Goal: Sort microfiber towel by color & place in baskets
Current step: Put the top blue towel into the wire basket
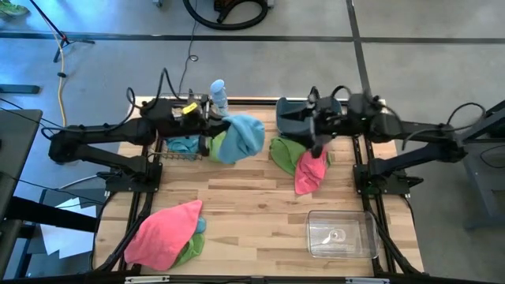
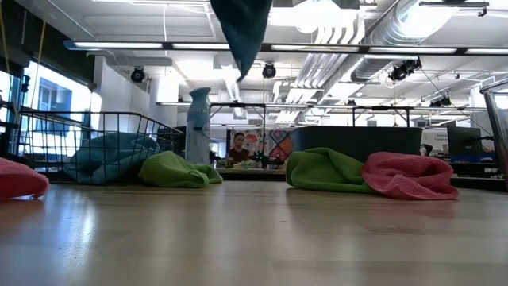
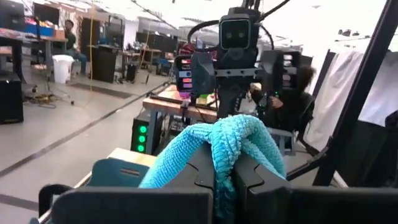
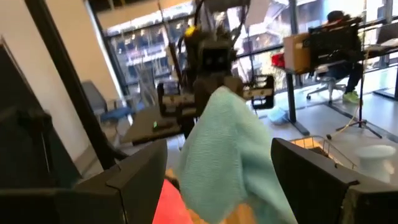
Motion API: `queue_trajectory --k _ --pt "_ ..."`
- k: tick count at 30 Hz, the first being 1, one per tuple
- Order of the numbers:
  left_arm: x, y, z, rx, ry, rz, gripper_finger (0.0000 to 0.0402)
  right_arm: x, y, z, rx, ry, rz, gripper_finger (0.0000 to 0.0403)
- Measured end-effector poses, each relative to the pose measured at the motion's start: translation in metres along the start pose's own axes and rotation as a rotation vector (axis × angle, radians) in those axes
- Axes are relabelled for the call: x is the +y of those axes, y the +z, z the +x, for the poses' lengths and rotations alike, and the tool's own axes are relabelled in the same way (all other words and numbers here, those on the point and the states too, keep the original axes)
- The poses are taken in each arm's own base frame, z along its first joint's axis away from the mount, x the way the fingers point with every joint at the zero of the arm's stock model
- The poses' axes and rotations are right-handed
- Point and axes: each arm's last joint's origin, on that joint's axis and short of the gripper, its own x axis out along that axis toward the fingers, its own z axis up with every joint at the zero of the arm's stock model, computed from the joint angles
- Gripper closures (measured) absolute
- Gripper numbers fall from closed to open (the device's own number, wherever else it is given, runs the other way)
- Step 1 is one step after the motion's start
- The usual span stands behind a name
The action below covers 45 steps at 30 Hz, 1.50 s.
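Overhead, a light blue microfiber towel [image 1: 240, 137] is held clamped in the left gripper [image 3: 224, 177], hanging beside the black wire basket [image 1: 175, 147]. Nearby, the right gripper [image 4: 214, 177] is spread wide, empty.

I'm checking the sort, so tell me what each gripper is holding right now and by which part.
The left gripper is shut on a bunched fold of the blue towel, which hangs above the table. The right gripper is open, holding nothing.
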Motion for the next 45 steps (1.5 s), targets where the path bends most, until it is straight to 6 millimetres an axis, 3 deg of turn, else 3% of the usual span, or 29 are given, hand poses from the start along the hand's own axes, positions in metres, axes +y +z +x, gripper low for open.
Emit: queue_trajectory --k 6,20,28,45 --pt "-0.003 -0.015 0.015 0.057 -0.015 0.024 0.0401 -0.003 -0.019 0.028 0.065 -0.003 -0.069 0.0119" --pt "-0.012 -0.031 0.039 0.106 -0.053 0.126 0.0401 -0.010 -0.047 0.056 0.178 -0.016 -0.119 0.0119" --pt "-0.013 -0.027 0.042 0.049 -0.060 0.127 0.0401 -0.012 -0.057 0.064 0.218 -0.016 -0.116 0.0119" --pt "-0.012 -0.032 0.050 0.028 -0.060 0.178 0.0401 -0.012 -0.060 0.070 0.202 0.027 -0.072 0.0119"
